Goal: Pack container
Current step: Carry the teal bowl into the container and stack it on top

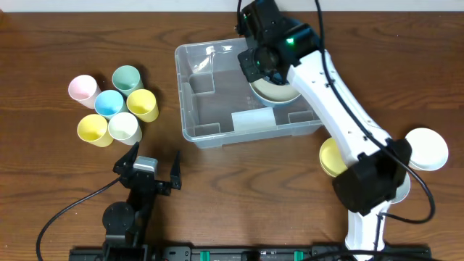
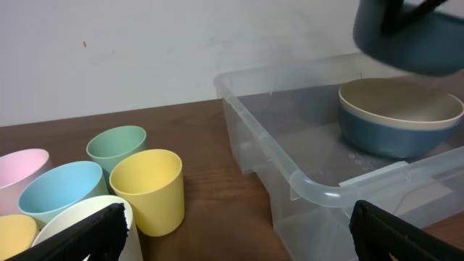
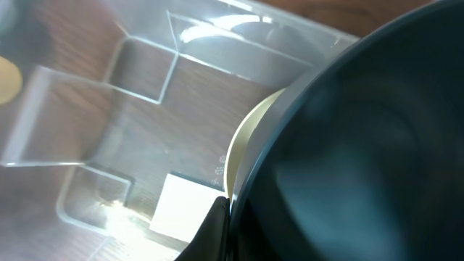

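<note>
Clear container (image 1: 217,109) mid-table, toward the back, open top. R gripper (image 1: 255,65) over its right end, pinched tight on rim of dark blue bowl (image 2: 409,36), hanging just above 2nd bowl (image 2: 399,116) sitting inside. L gripper (image 1: 155,151) spread wide, low nr front edge, just beside cluster of six cups (image 1: 116,107).

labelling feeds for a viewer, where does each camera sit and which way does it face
Overhead: above the table, looking straight down on container, cups, left arm, right arm.
Left wrist: low on left arm, facing cups and container corner; open jaws at bottom corners.
Right wrist: over the container, looking down in; jaws shut on dark blue bowl.
All three share the container.
</note>
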{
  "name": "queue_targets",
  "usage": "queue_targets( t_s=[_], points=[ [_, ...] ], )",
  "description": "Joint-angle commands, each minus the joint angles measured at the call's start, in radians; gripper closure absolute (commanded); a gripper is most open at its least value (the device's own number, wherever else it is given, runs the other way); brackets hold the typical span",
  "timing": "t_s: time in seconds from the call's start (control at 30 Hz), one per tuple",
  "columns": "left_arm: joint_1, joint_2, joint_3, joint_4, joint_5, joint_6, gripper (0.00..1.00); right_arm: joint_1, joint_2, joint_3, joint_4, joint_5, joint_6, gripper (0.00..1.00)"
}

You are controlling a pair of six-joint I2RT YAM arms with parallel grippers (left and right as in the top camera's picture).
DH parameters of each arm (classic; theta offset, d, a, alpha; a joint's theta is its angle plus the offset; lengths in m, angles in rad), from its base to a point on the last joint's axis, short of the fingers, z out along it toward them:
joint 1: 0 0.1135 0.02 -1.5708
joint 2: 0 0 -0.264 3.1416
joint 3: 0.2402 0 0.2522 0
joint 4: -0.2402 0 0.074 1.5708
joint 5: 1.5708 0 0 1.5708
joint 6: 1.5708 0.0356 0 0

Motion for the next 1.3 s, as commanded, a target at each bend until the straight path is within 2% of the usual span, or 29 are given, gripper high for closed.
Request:
queue_targets(
  t_s=[0.0,0.2,0.23,0.3,0.33,0.37,0.43,0.63,0.77,0.83,0.93,1.03,1.27],
  points=[
    [-0.002,-0.006,-0.018,-0.033,0.014,0.018,0.02,0.006,0.049,0.0,0.002,0.026,0.027,0.99],
    [-0.002,-0.006,-0.018,-0.033,0.014,0.018,0.02,0.005,0.113,0.0,0.002,0.026,0.035,0.99],
    [-0.002,-0.006,-0.018,-0.033,0.014,0.018,0.02,0.005,0.12,0.0,0.002,0.027,0.035,0.91],
    [-0.002,-0.006,-0.018,-0.033,0.014,0.018,0.02,0.005,0.135,0.0,0.0,0.027,0.035,0.62],
    [-0.002,-0.006,-0.018,-0.033,0.014,0.018,0.02,0.005,0.143,0.0,0.0,0.027,0.035,0.55],
    [-0.002,-0.006,-0.018,-0.033,0.014,0.018,0.02,0.005,0.146,0.0,0.0,0.027,0.035,0.5],
    [-0.002,-0.006,-0.018,-0.033,0.014,0.018,0.02,0.005,0.149,0.0,0.002,0.028,0.034,0.49],
    [-0.002,-0.006,-0.018,-0.033,0.014,0.018,0.02,-0.016,0.138,0.001,-0.001,0.031,0.03,0.54],
    [-0.002,-0.006,-0.018,-0.033,0.014,0.018,0.02,-0.035,0.127,0.002,-0.014,0.031,0.029,0.62],
    [-0.002,-0.006,-0.018,-0.033,0.014,0.018,0.02,-0.048,0.115,0.002,-0.017,0.031,0.023,0.67],
    [-0.002,-0.006,-0.018,-0.033,0.014,0.018,0.02,-0.071,0.088,0.002,-0.016,0.031,0.023,0.83],
    [-0.002,-0.006,-0.018,-0.033,0.014,0.018,0.02,-0.101,0.065,0.002,-0.018,0.03,0.023,0.92],
    [-0.002,-0.006,-0.018,-0.033,0.014,0.018,0.02,-0.172,0.061,0.002,-0.047,0.031,0.019,0.99]
  ],
)
